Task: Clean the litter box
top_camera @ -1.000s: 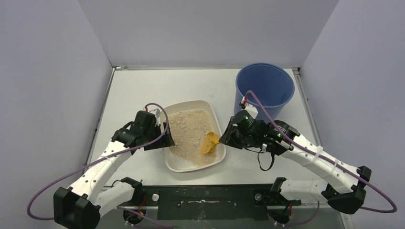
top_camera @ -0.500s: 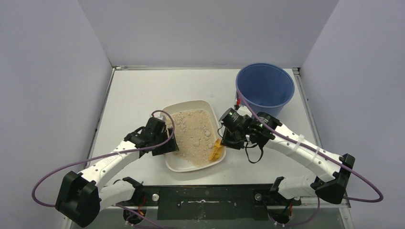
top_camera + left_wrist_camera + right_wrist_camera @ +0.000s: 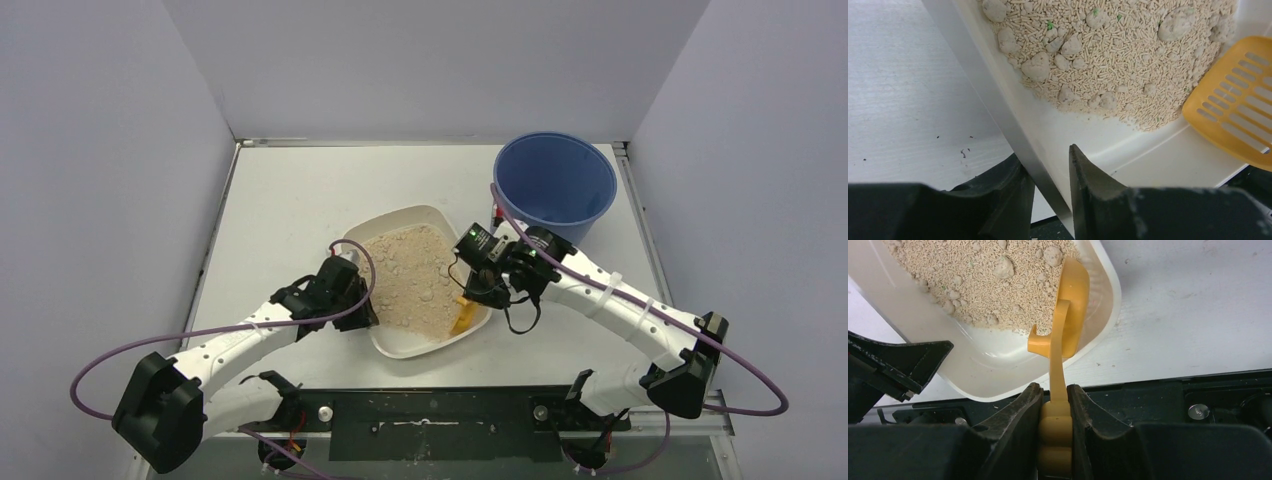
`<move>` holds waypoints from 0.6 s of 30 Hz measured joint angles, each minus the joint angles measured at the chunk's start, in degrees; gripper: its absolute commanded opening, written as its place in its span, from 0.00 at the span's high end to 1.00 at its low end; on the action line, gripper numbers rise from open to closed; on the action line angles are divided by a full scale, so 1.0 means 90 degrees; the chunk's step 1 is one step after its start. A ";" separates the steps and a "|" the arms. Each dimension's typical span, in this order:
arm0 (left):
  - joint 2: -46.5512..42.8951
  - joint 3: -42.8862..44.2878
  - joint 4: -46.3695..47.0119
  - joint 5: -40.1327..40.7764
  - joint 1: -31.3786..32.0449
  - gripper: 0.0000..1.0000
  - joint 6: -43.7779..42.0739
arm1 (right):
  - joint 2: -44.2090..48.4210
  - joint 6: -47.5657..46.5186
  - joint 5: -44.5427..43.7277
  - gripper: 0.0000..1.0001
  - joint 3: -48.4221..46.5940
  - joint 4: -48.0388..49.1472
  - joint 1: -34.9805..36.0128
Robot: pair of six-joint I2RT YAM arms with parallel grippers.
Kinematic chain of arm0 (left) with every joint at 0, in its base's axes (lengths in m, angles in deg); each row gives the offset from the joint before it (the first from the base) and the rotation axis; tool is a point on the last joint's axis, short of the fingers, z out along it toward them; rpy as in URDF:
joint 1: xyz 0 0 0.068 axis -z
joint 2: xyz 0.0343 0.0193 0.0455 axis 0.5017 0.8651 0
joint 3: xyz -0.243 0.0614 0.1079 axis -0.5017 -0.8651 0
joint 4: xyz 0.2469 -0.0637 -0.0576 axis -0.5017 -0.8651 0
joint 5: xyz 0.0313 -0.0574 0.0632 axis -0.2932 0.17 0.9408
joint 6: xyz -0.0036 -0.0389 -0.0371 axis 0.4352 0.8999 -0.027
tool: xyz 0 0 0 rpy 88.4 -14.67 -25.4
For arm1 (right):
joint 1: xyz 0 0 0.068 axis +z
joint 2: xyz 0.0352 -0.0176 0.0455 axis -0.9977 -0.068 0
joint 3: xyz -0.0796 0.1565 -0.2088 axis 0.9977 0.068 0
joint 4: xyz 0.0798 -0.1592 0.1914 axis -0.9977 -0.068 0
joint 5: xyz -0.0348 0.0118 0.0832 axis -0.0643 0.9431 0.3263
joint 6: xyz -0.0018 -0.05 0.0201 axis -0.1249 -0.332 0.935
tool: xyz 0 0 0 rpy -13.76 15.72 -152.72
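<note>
The litter box is an off-white tray of beige litter with pale clumps, lying askew at the table's middle. My left gripper straddles its left wall near the front corner. In the left wrist view the left gripper pinches that wall, one finger outside and one inside the litter box. My right gripper is shut on the handle of the orange slotted scoop. The right wrist view shows the right gripper clamping the scoop, whose head stands on edge in the litter by the litter box's right wall.
A tall blue bucket stands at the back right, behind the right arm. Grey walls close the table on three sides. The black base rail runs along the near edge, just in front of the tray.
The left gripper slid in and closed on the tray's left wall, and the tray turned and shifted right. The right arm lowered a little and turned its wrist as the scoop tipped onto its edge.
</note>
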 measured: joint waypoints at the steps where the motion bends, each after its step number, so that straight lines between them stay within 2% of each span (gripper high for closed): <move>1: 0.0010 -0.0015 0.0051 -0.0005 0.0046 0.77 0.0017 | 0.0002 0.0066 -0.0036 1.00 0.0032 0.0010 -0.0007; 6: 0.0024 -0.0049 0.0160 0.0017 0.0109 0.89 0.0282 | 0.0323 0.0488 -0.0163 1.00 0.0682 0.0289 -0.0036; 10: 0.0029 -0.0070 0.0202 0.0041 0.0107 0.99 0.0311 | 0.1052 0.0974 -0.0240 1.00 0.1469 0.0704 -0.0039; 18: -0.0007 -0.0121 0.0250 0.0039 0.0107 1.00 0.0325 | 0.1817 0.1705 -0.0376 1.00 0.2467 0.1241 -0.0039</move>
